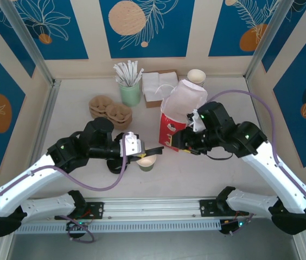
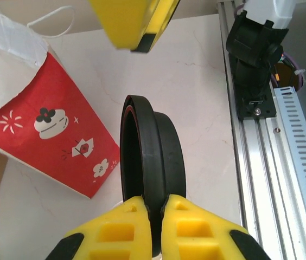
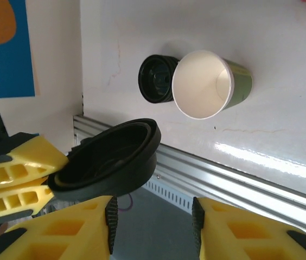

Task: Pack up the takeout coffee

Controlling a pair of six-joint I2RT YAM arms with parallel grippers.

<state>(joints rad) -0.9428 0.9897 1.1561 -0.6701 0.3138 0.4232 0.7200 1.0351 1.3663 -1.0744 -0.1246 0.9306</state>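
Lidless cup (image 3: 207,84) ahead of right jaws

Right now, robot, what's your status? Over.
Left hand shut on a black lid. Right hand open, empty. Coffee cup lidless, another lid beside it. Nothing blocking the cup.

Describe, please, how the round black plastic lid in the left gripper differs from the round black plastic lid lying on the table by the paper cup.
The held round black plastic lid is off the table, tilted; the black lid on the table lies flat. The held lid is pinched by its rim in the left gripper; the table lid is free, beside the green-sided paper cup. Both are round and black; neither caps it.
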